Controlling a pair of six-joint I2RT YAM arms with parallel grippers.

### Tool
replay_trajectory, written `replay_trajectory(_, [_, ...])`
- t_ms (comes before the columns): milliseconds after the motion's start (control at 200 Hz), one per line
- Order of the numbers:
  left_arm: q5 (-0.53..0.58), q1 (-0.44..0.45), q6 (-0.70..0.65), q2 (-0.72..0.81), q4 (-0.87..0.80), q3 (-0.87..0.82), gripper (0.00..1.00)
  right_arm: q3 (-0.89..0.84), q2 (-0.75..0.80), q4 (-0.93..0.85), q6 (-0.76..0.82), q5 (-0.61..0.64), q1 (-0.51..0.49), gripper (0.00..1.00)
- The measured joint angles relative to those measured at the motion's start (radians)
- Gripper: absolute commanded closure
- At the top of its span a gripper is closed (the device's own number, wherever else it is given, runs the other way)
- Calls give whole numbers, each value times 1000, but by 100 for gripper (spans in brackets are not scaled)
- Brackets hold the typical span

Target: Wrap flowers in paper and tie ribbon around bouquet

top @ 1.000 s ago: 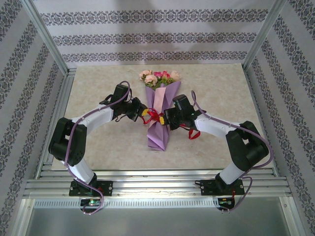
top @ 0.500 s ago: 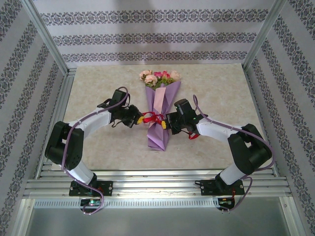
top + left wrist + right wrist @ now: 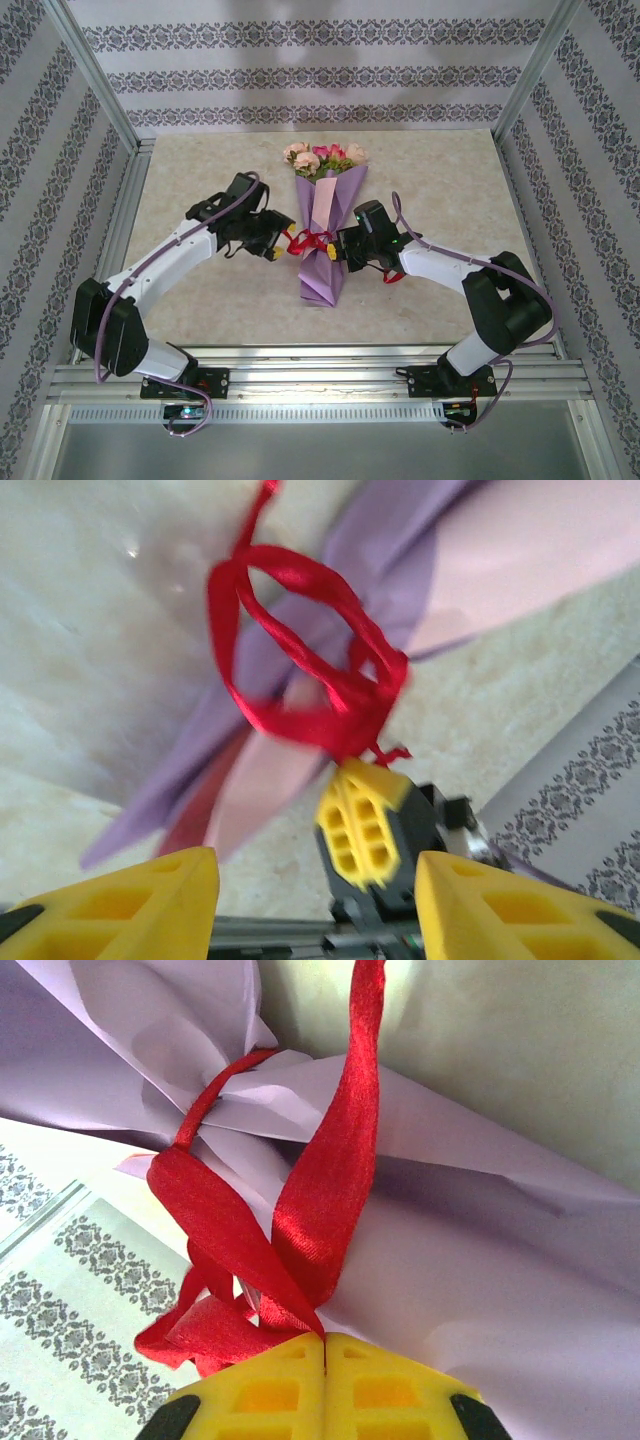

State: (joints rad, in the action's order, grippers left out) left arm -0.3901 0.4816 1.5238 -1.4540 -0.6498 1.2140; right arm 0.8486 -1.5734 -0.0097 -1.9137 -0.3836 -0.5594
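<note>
top external view: the bouquet (image 3: 322, 215) lies on the surface (image 3: 200, 180), long axis pointing away from the arms. the ribbon (image 3: 312, 240) circles its middle; the right hand (image 3: 333, 250) is clenched on it from the right, the left hand (image 3: 279, 246) sits released just left of its loops.

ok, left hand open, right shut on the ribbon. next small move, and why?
Probably keep the right hand shut and move the left in to grip the ribbon's loop. The ribbon already circles the bouquet with a knot and a loop. The left hand stands open, short of that loop, so the right alone pinches a strand.
</note>
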Motion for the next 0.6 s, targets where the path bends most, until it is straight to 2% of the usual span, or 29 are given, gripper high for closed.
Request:
replay_trajectory(125, [42, 54, 42, -15, -43, 86, 43, 0, 0, 3, -2, 0, 0, 100])
replay_trajectory(220, [59, 63, 64, -26, -49, 111, 43, 0, 0, 6, -3, 0, 0, 100])
replay_trajectory(470, [39, 87, 108, -241, -14, 210, 42, 0, 0, 11, -3, 0, 0, 100])
replay_trajectory(604, [32, 91, 124, -297, -11, 211, 42, 0, 0, 18, -4, 0, 0, 100])
